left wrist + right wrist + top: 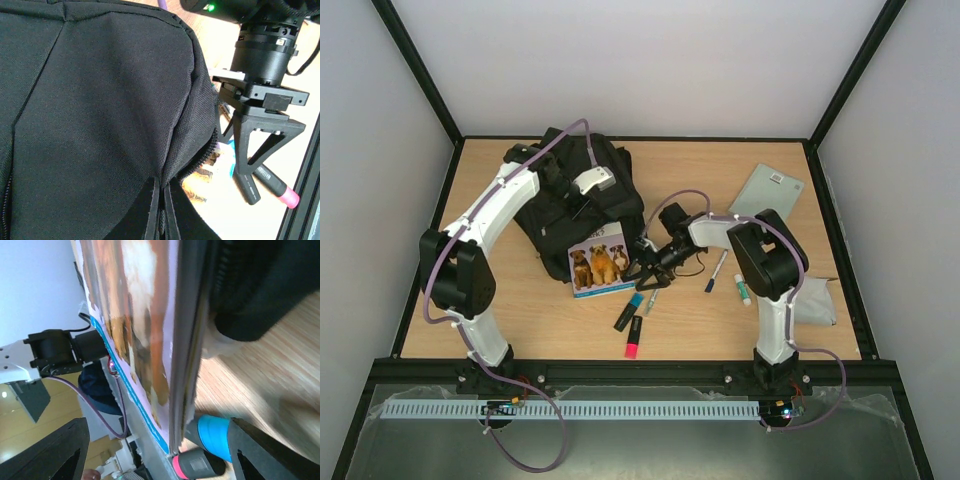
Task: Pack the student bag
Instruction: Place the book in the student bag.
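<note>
While the left claw is pinching the backpack at the bench's back, probably holding it open | right claw is gaping astride the dog book, seemingly lining up a grab.

We see the right gripper with fingers spread wide and the book edge-on between them, touching neither. Dog-photo cover faces left, blurred. Black student bag fabric is upper right, against the book's edge. Blue-capped marker and pink-tipped marker lie on the wood table at the book's lower end. Purple cable at left.
</note>
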Motion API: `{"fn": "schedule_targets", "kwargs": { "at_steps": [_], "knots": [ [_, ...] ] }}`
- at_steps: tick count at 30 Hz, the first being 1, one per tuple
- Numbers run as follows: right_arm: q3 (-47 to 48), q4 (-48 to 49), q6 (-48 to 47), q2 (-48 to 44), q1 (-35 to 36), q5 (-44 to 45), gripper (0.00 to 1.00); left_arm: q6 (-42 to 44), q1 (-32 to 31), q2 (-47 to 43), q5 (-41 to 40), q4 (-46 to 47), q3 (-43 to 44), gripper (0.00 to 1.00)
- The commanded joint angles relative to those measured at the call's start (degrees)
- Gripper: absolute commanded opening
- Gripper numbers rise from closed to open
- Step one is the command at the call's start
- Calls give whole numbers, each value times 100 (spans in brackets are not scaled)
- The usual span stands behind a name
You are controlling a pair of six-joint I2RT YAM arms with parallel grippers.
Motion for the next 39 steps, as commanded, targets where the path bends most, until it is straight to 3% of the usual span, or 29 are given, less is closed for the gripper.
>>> {"fn": "schedule_targets", "kwargs": {
  "at_steps": [1,15,24,36,39],
  "knots": [
    [292,-51,61,357,184,-629,74,-53,2,-211,298,44,58,3],
    [452,517,625,533,369,-989,75,-84,1,-133,306,78,61,3],
    [314,461,744,296,323,-1062,62,-80,-1,-125,289,81,72,3],
    [49,321,821,13,158,-451,46,-77,1,-120,267,111,47,3],
    [138,335,881,56,158,-304,37,-81,-8,-121,271,110,23,3]
  ]
}}
